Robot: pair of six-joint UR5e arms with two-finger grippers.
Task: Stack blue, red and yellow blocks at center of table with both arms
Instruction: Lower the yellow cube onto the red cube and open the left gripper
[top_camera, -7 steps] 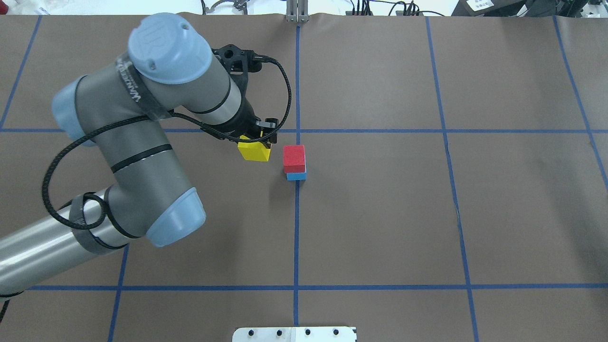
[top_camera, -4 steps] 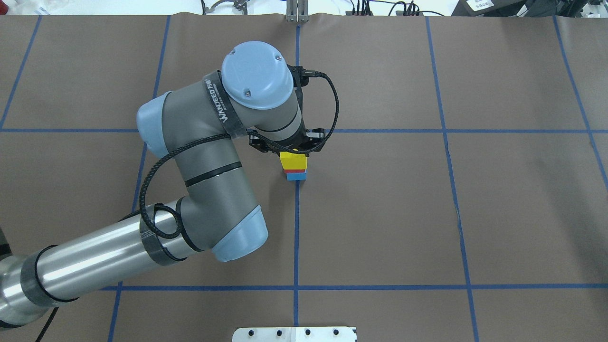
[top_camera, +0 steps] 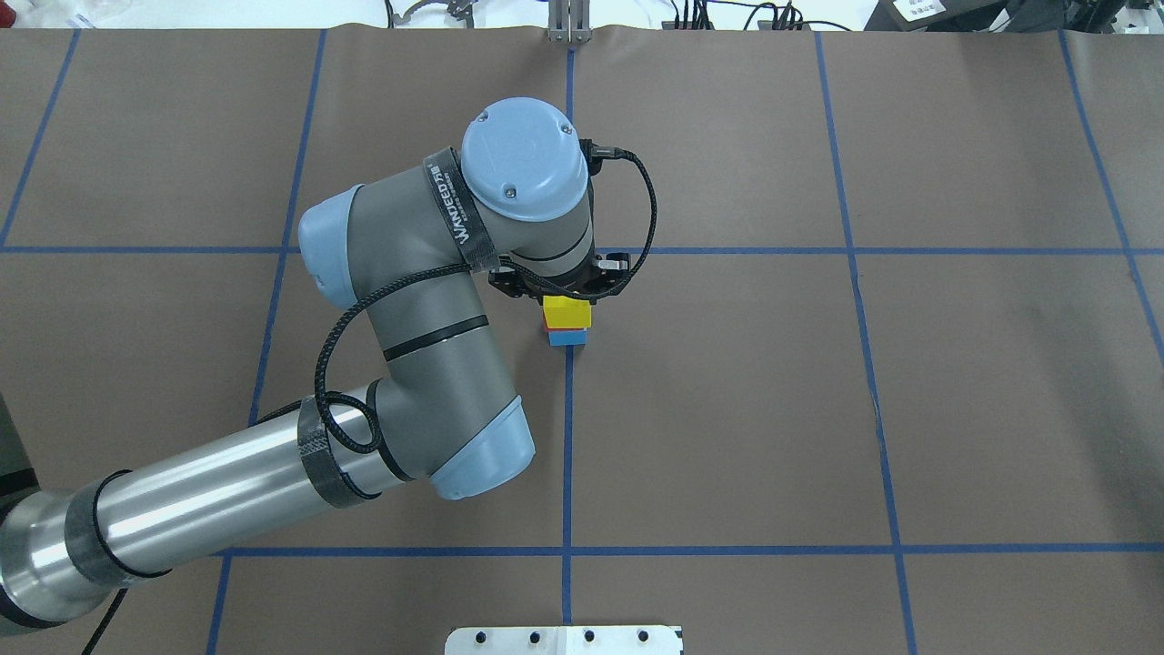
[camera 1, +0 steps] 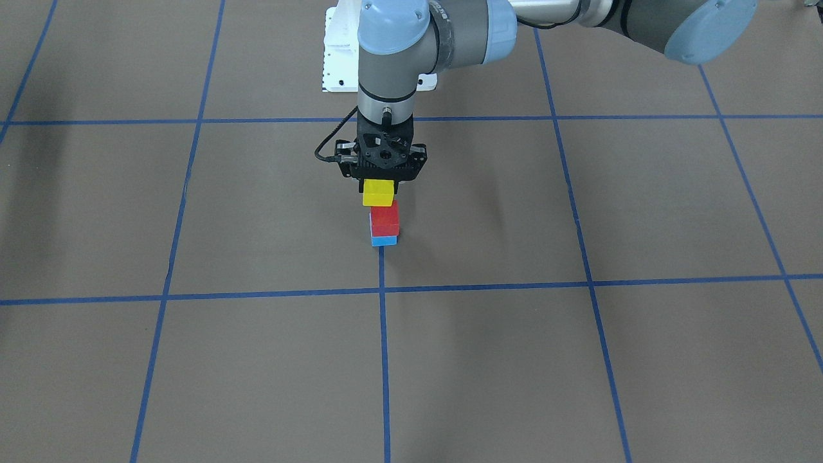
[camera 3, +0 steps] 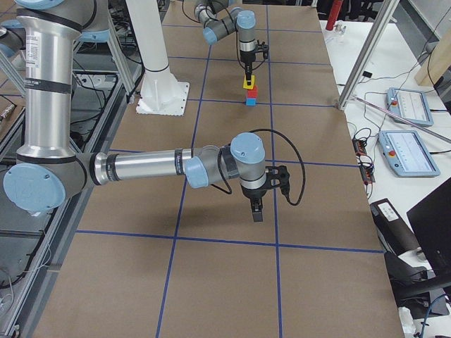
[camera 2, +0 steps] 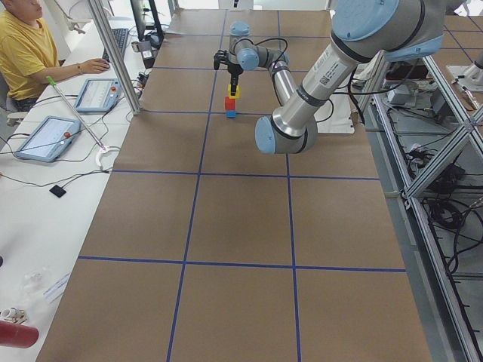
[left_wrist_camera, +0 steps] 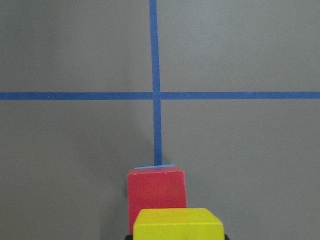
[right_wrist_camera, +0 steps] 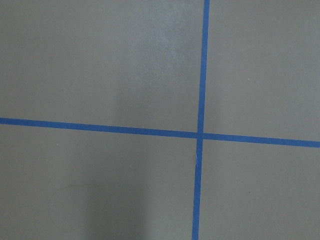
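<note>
The table (top_camera: 818,409) is brown with blue lines. The left arm (top_camera: 409,300) reaches to the middle of it. The right arm (camera 3: 141,167) waits well apart, near its own end of the table. I cannot tell if the right gripper (camera 3: 256,210) is wide or narrow.

The left gripper (camera 1: 379,188) points straight down and pinches the yellow block (top_camera: 567,315). That block hangs right over the red block (camera 1: 384,220), which sits on the blue block (camera 1: 384,240) at the middle line. Yellow does not touch red yet.

I think this is the last step: putting yellow on top. Next, the arm should line yellow up with red, go down slowly until it rests flat, then let go and lift straight up.
</note>
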